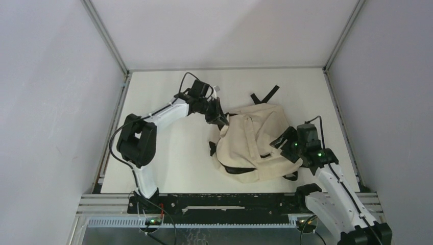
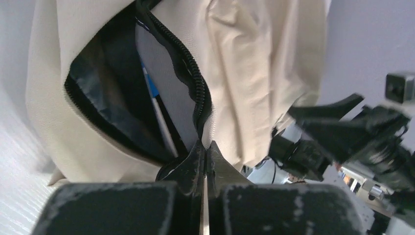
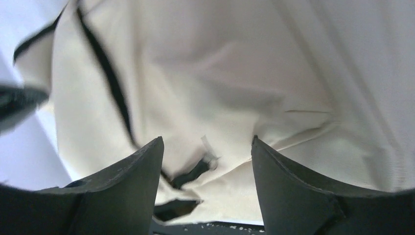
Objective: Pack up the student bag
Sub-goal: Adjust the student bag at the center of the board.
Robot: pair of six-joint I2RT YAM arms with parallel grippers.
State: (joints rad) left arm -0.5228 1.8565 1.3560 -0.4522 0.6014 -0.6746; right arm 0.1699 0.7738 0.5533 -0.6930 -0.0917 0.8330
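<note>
The cream student bag (image 1: 253,143) lies in the middle of the table with black straps (image 1: 269,94) at its far side. My left gripper (image 1: 221,120) is shut on the bag's black zipper edge (image 2: 195,88) at its upper left and holds the mouth open. Inside the dark opening (image 2: 105,93) a blue and white flat item (image 2: 155,100) shows. My right gripper (image 1: 286,141) is open and empty at the bag's right side. Between its fingers (image 3: 132,176) lies cream fabric (image 3: 244,83) with a black zipper pull (image 3: 195,170).
The white table (image 1: 168,153) is walled in by grey panels on the left, back and right. A black rail (image 1: 219,201) runs along the near edge by the arm bases. My right arm shows in the left wrist view (image 2: 342,132).
</note>
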